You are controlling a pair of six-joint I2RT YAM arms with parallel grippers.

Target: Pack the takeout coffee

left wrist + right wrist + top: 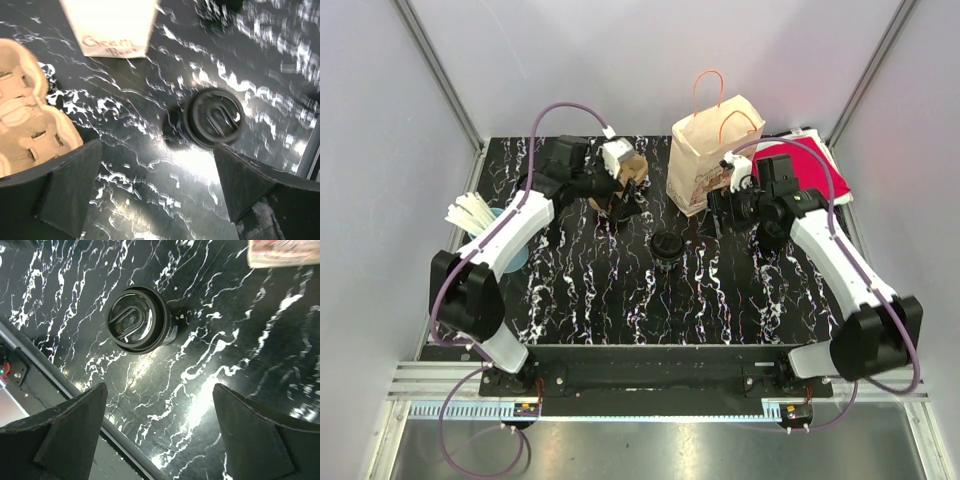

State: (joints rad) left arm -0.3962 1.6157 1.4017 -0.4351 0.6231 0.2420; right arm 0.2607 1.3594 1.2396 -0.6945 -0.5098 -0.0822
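Right gripper [717, 218], spread wide and empty, hangs just right and far of the upright coffee cup [667, 247].

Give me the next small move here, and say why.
Probably swing the right pincer over the cup and lower it. The pincer is open and empty, and the lidded cup stands upright alone on the table, not yet in the carrier or bag.
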